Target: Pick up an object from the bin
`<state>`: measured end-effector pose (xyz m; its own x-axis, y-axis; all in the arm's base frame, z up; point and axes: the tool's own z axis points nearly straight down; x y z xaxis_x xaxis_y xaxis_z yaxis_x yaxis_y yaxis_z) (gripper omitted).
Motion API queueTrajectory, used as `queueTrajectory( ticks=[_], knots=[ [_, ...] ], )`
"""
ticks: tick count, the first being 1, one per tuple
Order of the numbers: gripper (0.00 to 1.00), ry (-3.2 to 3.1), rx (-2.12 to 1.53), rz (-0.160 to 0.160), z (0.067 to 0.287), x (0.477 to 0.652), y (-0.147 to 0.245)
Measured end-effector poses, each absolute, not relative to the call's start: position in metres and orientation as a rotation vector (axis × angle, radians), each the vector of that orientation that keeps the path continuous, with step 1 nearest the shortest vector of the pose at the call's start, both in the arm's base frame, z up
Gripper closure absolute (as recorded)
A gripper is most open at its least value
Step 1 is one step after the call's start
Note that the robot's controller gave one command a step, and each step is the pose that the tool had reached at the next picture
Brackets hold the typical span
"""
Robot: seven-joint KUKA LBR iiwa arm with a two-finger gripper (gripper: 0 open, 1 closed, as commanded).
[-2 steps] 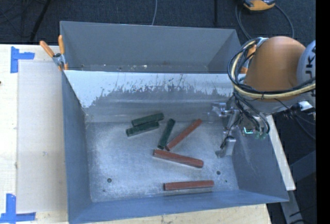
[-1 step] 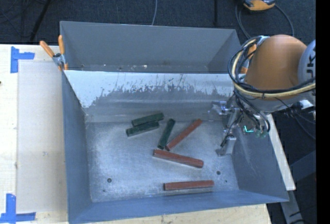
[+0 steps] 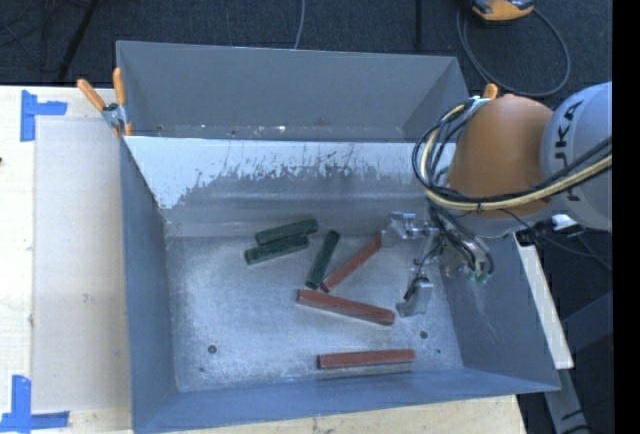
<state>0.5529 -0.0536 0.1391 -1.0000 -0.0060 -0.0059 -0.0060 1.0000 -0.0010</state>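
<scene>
My gripper (image 3: 409, 262) hangs low at the right side of the bin, open, with one silver fingertip (image 3: 402, 224) toward the back and the other near the bin floor. Nothing lies between the fingers. Just to its left a thin reddish-brown bar (image 3: 353, 264) lies slanted, its upper end close to the back fingertip. A longer reddish-brown bar (image 3: 345, 307) lies below that one, its right end close to the front fingertip. A dark green bar (image 3: 322, 260) lies beside the slanted brown one.
Two more dark green bars (image 3: 281, 240) lie side by side left of the middle. A third reddish-brown bar (image 3: 365, 359) lies near the front wall. The arm's orange cover and cables sit over the right rim.
</scene>
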Motion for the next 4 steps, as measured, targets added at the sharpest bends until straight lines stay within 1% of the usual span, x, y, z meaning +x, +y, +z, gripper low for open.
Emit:
queueTrajectory(
  ticks=[1,2,3,4],
  knots=[
    [0.00,3.140,0.069,0.001,0.074,0.532,-0.042],
    [1.00,3.141,0.022,0.000,0.070,0.530,-0.025],
    [1.00,3.141,0.021,0.000,0.070,0.530,-0.025],
    [1.00,3.140,0.059,0.001,0.206,0.525,-0.039]
  ],
)
